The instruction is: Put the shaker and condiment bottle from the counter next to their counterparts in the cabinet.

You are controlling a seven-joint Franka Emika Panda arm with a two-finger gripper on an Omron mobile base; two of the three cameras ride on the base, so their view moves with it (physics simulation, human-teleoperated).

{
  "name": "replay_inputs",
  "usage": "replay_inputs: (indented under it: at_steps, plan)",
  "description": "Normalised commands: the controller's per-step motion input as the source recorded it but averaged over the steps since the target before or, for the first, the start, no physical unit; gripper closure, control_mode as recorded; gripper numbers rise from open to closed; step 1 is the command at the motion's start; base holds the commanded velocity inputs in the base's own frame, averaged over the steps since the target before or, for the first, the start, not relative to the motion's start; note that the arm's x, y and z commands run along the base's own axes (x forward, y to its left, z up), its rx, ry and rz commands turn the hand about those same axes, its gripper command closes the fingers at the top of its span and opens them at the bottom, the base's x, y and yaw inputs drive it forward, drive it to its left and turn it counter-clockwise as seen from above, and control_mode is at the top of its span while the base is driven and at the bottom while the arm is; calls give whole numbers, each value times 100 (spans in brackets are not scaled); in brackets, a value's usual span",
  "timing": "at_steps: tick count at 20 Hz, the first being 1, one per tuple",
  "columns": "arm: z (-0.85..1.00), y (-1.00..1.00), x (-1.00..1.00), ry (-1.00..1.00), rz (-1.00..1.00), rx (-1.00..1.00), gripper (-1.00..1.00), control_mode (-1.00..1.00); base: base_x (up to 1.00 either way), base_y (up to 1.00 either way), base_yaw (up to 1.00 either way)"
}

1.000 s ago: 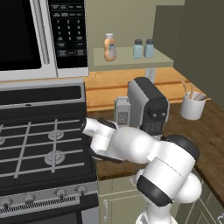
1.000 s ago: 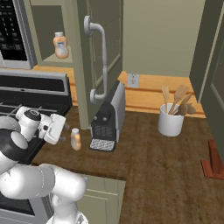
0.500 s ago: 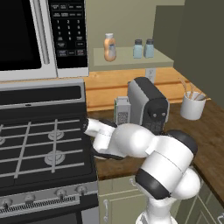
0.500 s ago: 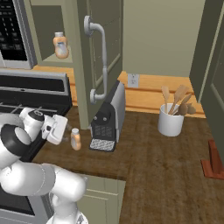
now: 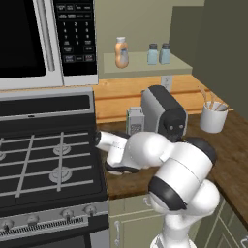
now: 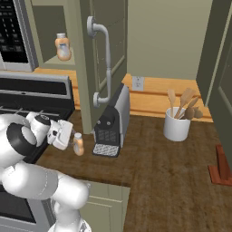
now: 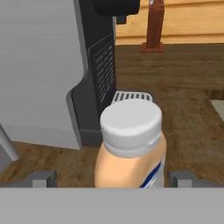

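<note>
The condiment bottle [image 6: 78, 144], orange with a cream cap, stands upright on the wooden counter [image 6: 158, 172] just left of the coffee machine. My gripper [image 6: 67, 137] is level with it on its left, open. In the hand view the bottle [image 7: 131, 144] sits between my fingertips [image 7: 43, 178], with a gap on each side. Its counterpart, an identical orange bottle [image 5: 121, 52], stands on the cabinet shelf [image 5: 140, 65]. Two pale blue shakers [image 5: 152, 54] [image 5: 165, 53] stand side by side to its right.
A black and grey coffee machine [image 6: 111, 124] stands right behind the bottle, with a box grater [image 5: 135, 121] beside it. The open cabinet door [image 6: 102, 54] hangs above. A white cup of wooden utensils [image 6: 176, 127] is further right. The gas stove [image 5: 43, 164] and microwave [image 5: 43, 38] lie to the left.
My hand has crept a little to the right, closer to the bottle on the counter, and the elbow has swung. The jaws stayed open and the bottle has not moved.
</note>
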Motion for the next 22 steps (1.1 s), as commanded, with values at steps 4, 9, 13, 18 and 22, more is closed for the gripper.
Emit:
replay_inputs:
  at_steps: [4,9,13,18,22]
  plan:
    - [-19,-1,11,-2,0,0,-100,-100,0,0,0]
    - [-18,-16,-1,-6,-1,0,100,-100,0,0,0]
    - [-24,-39,-22,-14,-3,2,100,-100,0,0,0]
    - [-19,-26,-43,-28,-4,0,100,-100,0,0,0]
    - [0,-3,-63,-48,0,0,100,-100,0,0,0]
